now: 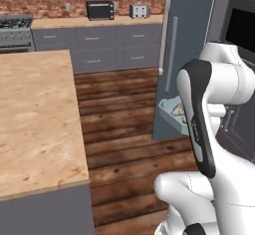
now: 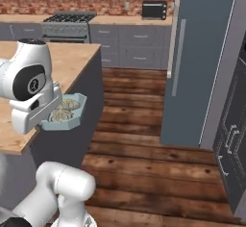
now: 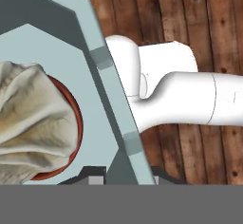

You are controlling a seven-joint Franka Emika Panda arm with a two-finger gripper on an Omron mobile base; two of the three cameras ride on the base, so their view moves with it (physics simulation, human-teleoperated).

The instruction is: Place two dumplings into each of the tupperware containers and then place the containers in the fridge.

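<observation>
The gripper (image 3: 121,182) is clenched on the wall of the pale blue tupperware container (image 2: 77,107), left of centre in the right base view, carrying dumplings (image 2: 65,109) above the floor; the fridge (image 2: 202,53), upper right, appears closed, so placement remains.

A pale blue-teal tupperware container (image 2: 72,117) is seen, beige-white dumplings (image 3: 33,123) with greyish folds inside; the fridge (image 2: 202,62) is dark grey-blue.
</observation>
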